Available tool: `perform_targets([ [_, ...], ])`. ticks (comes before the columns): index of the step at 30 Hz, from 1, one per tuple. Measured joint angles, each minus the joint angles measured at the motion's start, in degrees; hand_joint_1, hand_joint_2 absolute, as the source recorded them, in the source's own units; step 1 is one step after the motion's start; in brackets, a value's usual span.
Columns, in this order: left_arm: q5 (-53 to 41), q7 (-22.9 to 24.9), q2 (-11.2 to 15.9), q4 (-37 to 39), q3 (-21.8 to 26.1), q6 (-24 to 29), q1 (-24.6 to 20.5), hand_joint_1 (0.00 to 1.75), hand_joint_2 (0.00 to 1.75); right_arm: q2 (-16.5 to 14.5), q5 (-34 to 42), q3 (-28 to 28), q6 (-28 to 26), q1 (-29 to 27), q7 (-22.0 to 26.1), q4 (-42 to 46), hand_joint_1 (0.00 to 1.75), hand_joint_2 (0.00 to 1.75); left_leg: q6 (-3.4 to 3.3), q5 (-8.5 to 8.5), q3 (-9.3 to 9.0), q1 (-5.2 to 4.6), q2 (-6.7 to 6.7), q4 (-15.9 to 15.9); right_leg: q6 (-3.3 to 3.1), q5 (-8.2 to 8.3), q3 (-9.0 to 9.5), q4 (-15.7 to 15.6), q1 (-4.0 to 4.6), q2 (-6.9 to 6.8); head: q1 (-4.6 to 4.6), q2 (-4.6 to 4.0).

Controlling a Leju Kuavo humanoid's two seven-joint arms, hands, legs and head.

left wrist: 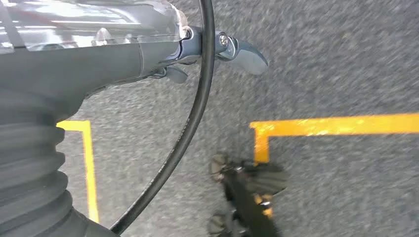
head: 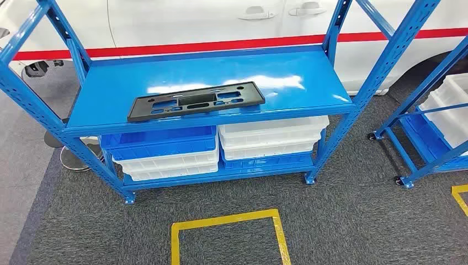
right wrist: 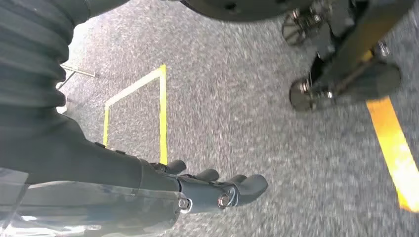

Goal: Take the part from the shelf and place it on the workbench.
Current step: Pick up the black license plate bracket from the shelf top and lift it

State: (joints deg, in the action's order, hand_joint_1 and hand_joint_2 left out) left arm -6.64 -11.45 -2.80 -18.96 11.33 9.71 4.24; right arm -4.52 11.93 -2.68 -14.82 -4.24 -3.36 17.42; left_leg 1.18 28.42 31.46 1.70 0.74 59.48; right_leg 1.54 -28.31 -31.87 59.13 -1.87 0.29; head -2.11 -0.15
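Note:
The part [head: 196,101] is a flat black plastic panel with several cut-outs. It lies near the front edge of the blue shelf's [head: 309,83] upper board, left of centre. My left hand [left wrist: 148,54] hangs over the grey carpet with its fingers stretched out, and it holds nothing. My right hand [right wrist: 197,190] also hangs above the carpet, fingers [right wrist: 247,185] straight and side by side, with nothing in them. Both hands are low and well short of the shelf.
Blue bins [head: 157,141] and white bins [head: 270,135] fill the shelf's lower level. A white car [head: 221,22] with a red stripe stands behind. A second blue rack [head: 425,138] with white bins is at the right. A yellow tape square [head: 229,234] marks the carpet in front.

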Motion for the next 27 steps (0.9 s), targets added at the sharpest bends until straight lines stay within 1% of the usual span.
perform_targets([
  [2,-0.5,-0.9,-0.3,0.4,1.1,0.7,-0.4,0.00,1.75,0.0,0.9,-0.3,-1.1,0.4,-0.3,-0.4,0.00,1.75,0.00,0.00,0.00,-0.01,0.00,0.0,0.00,0.00,0.00,0.0,0.00,0.00,0.00,0.00],
  [6,-1.8,-4.4,-1.5,1.7,5.3,3.4,-1.8,0.00,0.00,0.0,3.9,-1.9,-5.4,1.7,-0.5,-2.0,0.00,0.00,0.00,0.00,-0.01,-0.01,0.00,0.0,0.00,0.00,0.00,0.0,-0.01,0.00,-0.01,0.00],
  [8,-2.2,-5.6,-2.1,2.3,7.4,4.5,-2.4,0.00,0.00,0.0,4.8,-2.7,-7.0,2.1,0.1,-2.8,0.00,0.87,0.00,0.00,0.00,-0.01,0.01,0.0,0.00,0.00,0.00,0.0,-0.01,0.00,-0.01,0.00],
  [10,-2.3,-6.2,-2.4,2.6,8.4,5.1,-2.7,0.00,0.00,0.0,5.0,-3.1,-7.7,2.3,1.1,-3.1,0.00,1.75,0.00,0.00,0.00,-0.01,-0.01,0.0,0.00,0.00,-0.02,0.0,0.00,0.02,0.00,0.00],
  [13,-2.4,-7.2,-3.0,2.7,9.9,6.3,-3.0,0.00,0.00,0.0,5.1,-3.8,-9.1,2.5,4.1,-3.4,0.00,1.75,0.00,0.00,-0.02,-0.01,-0.02,0.0,0.00,0.00,-0.06,0.0,0.00,0.02,-0.01,0.00],
  [19,-2.4,-8.6,-4.0,2.9,12.1,8.2,-3.6,0.00,0.00,0.0,3.9,-5.0,-12.1,2.2,13.3,-2.4,0.00,1.75,0.00,0.00,-0.01,-0.01,-0.01,0.0,0.00,0.00,-0.03,0.0,0.00,0.01,0.00,0.00],
  [22,-2.7,-9.4,-4.4,3.0,13.0,9.1,-3.8,0.00,0.00,0.0,1.4,-5.2,-13.5,1.7,17.1,1.3,0.00,1.75,0.00,0.00,0.06,-0.01,-0.03,0.0,0.01,0.01,-0.02,0.0,-0.01,0.03,0.01,0.00],
  [27,-3.9,-10.4,-4.8,3.2,13.4,9.5,-4.3,0.00,0.00,0.0,-4.5,-4.8,-13.6,3.0,19.6,9.4,0.00,1.75,-0.01,-0.01,-0.01,-0.01,-0.06,0.0,0.02,0.02,0.02,0.0,-0.01,0.04,0.00,0.00],
])
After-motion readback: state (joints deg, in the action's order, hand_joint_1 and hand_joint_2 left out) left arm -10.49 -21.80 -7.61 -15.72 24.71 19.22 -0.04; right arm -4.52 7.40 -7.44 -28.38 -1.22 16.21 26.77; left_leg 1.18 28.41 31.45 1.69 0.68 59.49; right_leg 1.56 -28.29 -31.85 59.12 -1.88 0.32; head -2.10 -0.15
